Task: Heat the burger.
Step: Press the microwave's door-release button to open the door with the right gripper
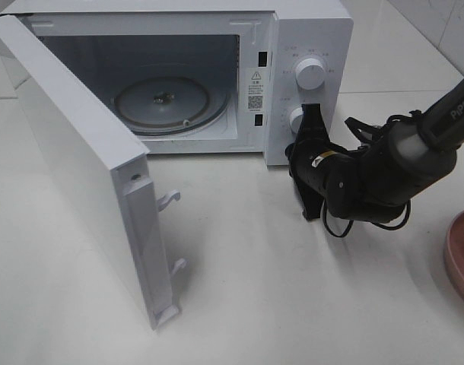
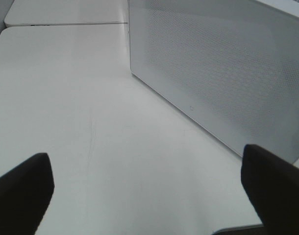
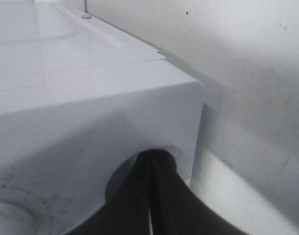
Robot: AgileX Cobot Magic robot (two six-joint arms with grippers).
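**Operator:** Starting left of the microwave (image 1: 308, 30), report the left gripper (image 2: 144, 164).

**Technician:** It shows in its wrist view only. Its two dark fingers (image 2: 22, 191) stand wide apart, nothing between them, over bare table (image 2: 66, 98). Ahead of it rises a white dotted panel, apparently the outer face of the door (image 2: 213, 73). The panel's lower edge meets the table, with open surface alongside.

**Operator:** Door and cavity?

**Technician:** The door is swung wide to the left of the cavity. Its free edge is nearest the high camera, with two latch hooks (image 1: 170, 199) projecting from it. The cavity mouth is unobstructed, and the glass turntable (image 1: 163, 103) lies exposed on the floor inside. The table in front of the microwave is open between the door edge and the right arm.

**Operator:** Control panel side?

**Technician:** The upper knob (image 1: 310, 74) is uncovered. The right gripper (image 1: 314, 110) has its fingers pressed together, holding nothing. Its tips are at the lower knob (image 1: 295, 119). The wrist view shows them against the front face, close to the housing's rounded corner edge.

**Operator:** Burger location?

**Technician:** Cannot tell; the burger shows in no view. Well to the right of the microwave, only the rim of a pink plate (image 1: 462, 258) enters the frame.
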